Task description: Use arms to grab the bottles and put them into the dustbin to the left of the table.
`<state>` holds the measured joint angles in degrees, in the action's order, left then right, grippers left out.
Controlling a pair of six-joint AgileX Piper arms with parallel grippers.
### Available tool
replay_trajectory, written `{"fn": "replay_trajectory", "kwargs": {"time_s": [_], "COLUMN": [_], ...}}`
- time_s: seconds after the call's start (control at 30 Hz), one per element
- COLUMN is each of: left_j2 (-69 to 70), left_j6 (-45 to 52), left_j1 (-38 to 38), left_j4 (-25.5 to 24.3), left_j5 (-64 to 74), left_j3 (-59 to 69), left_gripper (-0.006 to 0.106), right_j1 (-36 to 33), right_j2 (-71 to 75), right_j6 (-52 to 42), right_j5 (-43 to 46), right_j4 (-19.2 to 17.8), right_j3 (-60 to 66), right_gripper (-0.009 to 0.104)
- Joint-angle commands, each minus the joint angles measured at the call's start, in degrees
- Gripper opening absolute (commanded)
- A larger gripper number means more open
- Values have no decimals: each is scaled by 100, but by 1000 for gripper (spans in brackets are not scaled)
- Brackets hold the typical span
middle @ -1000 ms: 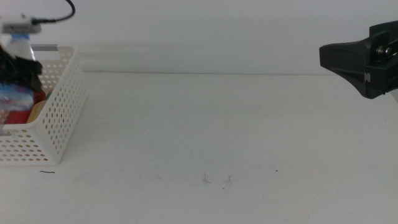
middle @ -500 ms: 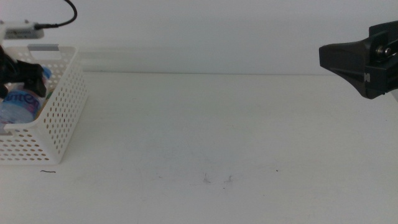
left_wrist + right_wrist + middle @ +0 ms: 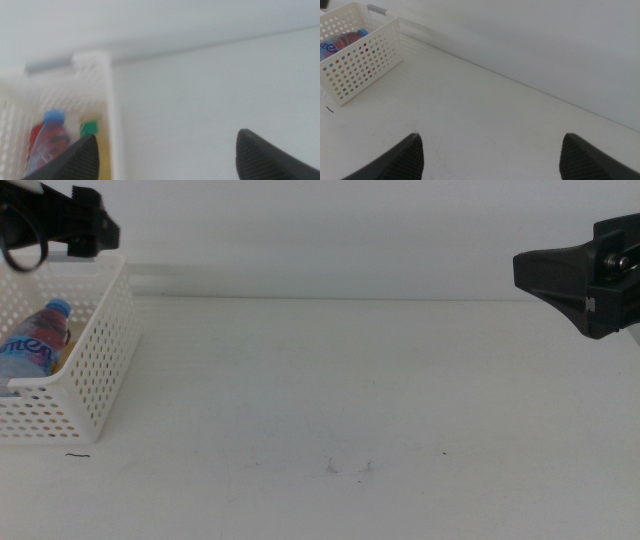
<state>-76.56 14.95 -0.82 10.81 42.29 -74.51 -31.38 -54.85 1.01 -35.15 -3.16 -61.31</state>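
Observation:
The white perforated dustbin (image 3: 95, 355) stands at the table's left edge. The blue-capped water bottle (image 3: 32, 345) lies inside it, tilted, free of any gripper. In the left wrist view the bottle (image 3: 49, 142) shows in the dustbin (image 3: 109, 100) with a bit of red (image 3: 33, 136) and a yellow bottle (image 3: 100, 150) beside it. My left gripper (image 3: 88, 225) hovers above the dustbin's far rim, open and empty (image 3: 167, 160). My right gripper (image 3: 535, 272) waits high at the right, open and empty (image 3: 495, 160).
The white table (image 3: 350, 380) has a few small dark scuff marks (image 3: 348, 468) near its front and a short dark mark (image 3: 76, 456) in front of the dustbin. A pale wall runs behind the table. The dustbin also shows in the right wrist view (image 3: 357, 52).
My left gripper has let go of the water bottle inside the dustbin and risen above its rim. The bottle now lies in the dustbin. The right arm has not moved.

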Motion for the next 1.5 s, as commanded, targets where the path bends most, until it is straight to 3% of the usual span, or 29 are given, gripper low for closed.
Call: {"fn": "replay_trajectory", "kwargs": {"time_s": [0.0, 0.33, 0.9, 1.07, 1.27, 1.47], "left_j2": [594, 2566, 3007, 3560, 4903, 6116], "left_j6": [60, -30, -18, -18, -18, -18], "left_j1": [-304, -580, -580, -525, -525, -525], "left_j4": [1, 37, 15, 41, 63, 63], "left_j5": [-557, -1558, -1512, -2302, -3382, -3396], "left_j3": [549, 2254, 2283, 3097, 4678, 5993], "left_gripper": [94, 94, 94, 94, 94, 94], "right_j1": [-4, -4, -4, 726, 1973, 2677], "right_j2": [24, 24, 24, 520, 2001, 3786], "right_j6": [-57, -57, -57, -57, -57, -57], "right_j5": [39, 39, 39, 561, 2390, 2388], "right_j4": [-35, -35, -35, 598, 225, 195], "right_j3": [-36, -36, -36, 975, 2896, 4543], "right_gripper": [79, 79, 79, 79, 79, 79]}}
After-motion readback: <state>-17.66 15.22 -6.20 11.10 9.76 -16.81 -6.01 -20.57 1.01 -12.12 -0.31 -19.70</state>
